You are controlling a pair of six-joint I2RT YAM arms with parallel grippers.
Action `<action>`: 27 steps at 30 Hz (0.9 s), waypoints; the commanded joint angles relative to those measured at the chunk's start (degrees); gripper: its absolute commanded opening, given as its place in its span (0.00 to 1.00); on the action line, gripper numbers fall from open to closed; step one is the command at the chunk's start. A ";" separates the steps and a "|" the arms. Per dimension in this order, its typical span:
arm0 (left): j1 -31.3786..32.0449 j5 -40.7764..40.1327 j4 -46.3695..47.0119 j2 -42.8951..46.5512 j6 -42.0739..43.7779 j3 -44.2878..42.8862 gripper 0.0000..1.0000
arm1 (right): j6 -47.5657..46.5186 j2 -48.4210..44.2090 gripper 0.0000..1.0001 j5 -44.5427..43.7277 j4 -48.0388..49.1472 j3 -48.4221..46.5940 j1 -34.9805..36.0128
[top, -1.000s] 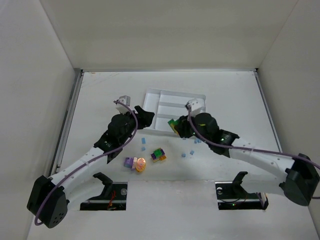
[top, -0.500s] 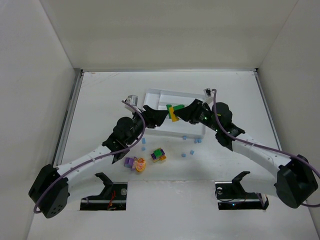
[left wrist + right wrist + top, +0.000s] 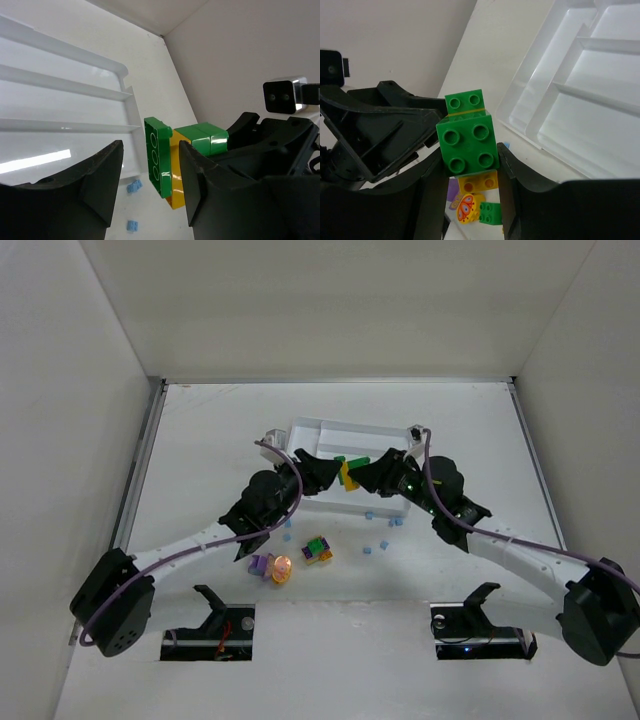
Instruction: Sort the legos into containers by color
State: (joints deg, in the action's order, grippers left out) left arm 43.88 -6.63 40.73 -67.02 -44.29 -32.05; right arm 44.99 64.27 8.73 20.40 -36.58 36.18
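The right gripper [image 3: 366, 476] pinches a green-and-yellow brick stack [image 3: 468, 142] between its fingers, holding it in the air over the near part of the white divided tray [image 3: 360, 433]. The left gripper [image 3: 318, 472] faces it from the tray's left side, its fingers spread to either side of the stack's free green end (a gap shows on one side, so it isn't gripping). On the table [image 3: 200, 440] in front of the tray lie a green, purple and yellow cluster [image 3: 318, 550], a purple brick [image 3: 260, 564] touching an orange round piece [image 3: 282, 568], and scattered tiny light blue bricks [image 3: 367, 551].
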 commanded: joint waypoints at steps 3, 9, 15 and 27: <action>0.99 -1.98 2.95 -0.82 -0.36 -3.63 0.44 | -6.93 -1.52 0.16 -7.67 -2.29 -1.39 3.32; 1.52 -2.51 2.07 -3.37 -0.27 -5.39 0.39 | -8.52 -1.78 0.16 -9.26 -2.56 -1.30 4.38; 1.78 -2.68 -1.52 -4.60 0.08 -7.23 0.34 | -10.01 -3.80 0.16 -11.19 -1.86 -0.34 4.73; 3.27 -3.03 0.22 -7.77 0.70 -9.17 0.23 | -11.51 -3.80 0.15 -11.28 -1.77 -0.51 6.57</action>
State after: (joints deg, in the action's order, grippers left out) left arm 46.02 -9.61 38.09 -74.41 -44.27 -38.57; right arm 34.63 61.34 -1.74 15.55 -36.56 42.09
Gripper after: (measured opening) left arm 0.248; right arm 0.447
